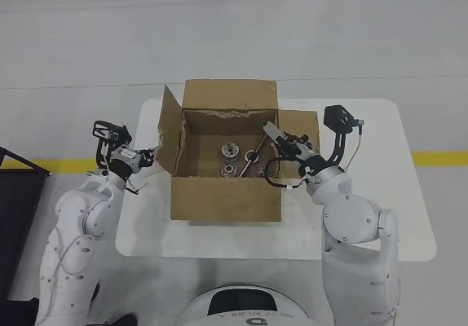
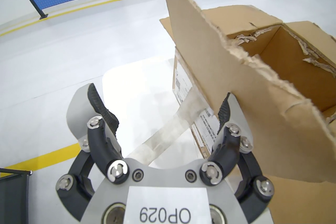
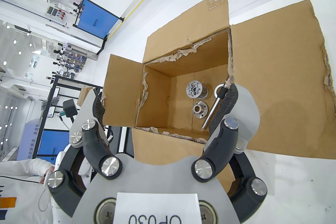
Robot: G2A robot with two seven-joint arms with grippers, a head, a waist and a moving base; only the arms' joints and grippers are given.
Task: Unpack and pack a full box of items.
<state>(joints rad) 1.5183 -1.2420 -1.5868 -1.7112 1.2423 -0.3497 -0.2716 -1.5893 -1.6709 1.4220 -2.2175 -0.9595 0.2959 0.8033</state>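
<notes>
Top view: cardboard box (image 1: 226, 201), flaps open, on white table (image 1: 381, 220). Contents on its floor: large metal hub (image 3: 195, 89), small metal hub (image 3: 200, 108), rod (image 3: 213, 108). Left gripper (image 2: 160, 93): fingers spread wide, empty, just beside left flap (image 2: 236, 72). Right gripper (image 3: 166, 93): fingers spread wide, empty, above the box's right edge.

Ahead of the right gripper (image 3: 165, 99), the box (image 3: 155, 93) is matt brown cardboard, rough and torn at its edges. Inside, a flanged hub (image 3: 195, 89) and a smaller collar (image 3: 200, 109) are bright metal; the rod (image 3: 211, 112) is polished steel. The pads (image 3: 227, 101) are ribbed black rubber.
</notes>
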